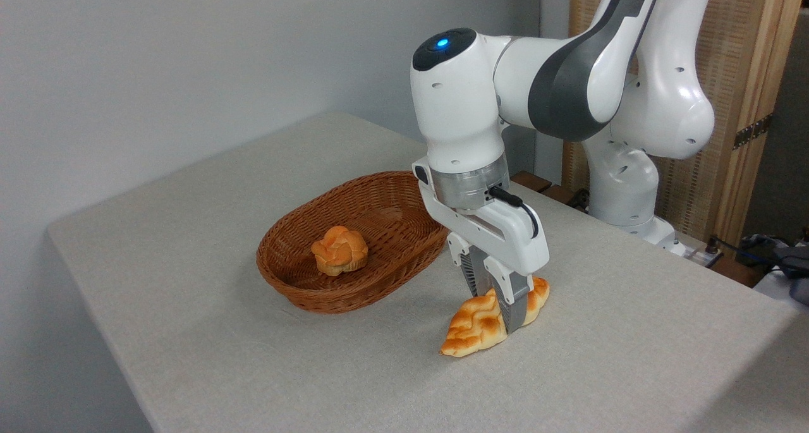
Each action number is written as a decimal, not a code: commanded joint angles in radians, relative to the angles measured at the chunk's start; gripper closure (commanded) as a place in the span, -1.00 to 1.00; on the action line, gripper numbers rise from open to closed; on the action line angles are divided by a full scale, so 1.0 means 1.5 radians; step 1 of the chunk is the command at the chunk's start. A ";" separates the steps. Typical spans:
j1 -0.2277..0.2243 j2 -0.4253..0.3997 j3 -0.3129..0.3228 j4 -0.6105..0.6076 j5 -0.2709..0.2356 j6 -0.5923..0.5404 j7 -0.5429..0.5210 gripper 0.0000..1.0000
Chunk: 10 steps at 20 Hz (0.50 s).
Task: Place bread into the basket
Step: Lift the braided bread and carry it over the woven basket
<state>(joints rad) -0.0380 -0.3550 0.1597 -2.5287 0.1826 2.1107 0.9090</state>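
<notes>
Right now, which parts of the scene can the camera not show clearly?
- Middle of the braided loaf: covered by the near finger of the gripper.
- Far finger: tip hidden behind the loaf, so its contact is unclear.
- Basket right end: behind the gripper's wrist.
- Knotted bun underside: hidden because the bun rests on it.

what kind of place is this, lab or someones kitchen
Most likely a robot lab or test room, not a kitchen: a robot arm mounted at a cloth-covered table, a plain wall, and only a basket and bread as props.
</notes>
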 commanded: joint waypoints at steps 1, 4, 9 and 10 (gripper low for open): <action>-0.007 -0.002 0.008 0.043 -0.052 -0.027 0.003 0.19; -0.011 0.001 0.006 0.170 -0.122 -0.185 0.001 0.21; -0.028 0.001 -0.004 0.300 -0.271 -0.319 -0.050 0.20; -0.033 0.002 -0.018 0.312 -0.294 -0.318 -0.077 0.19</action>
<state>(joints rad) -0.0598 -0.3678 0.1561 -2.1370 -0.1537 1.6716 0.8772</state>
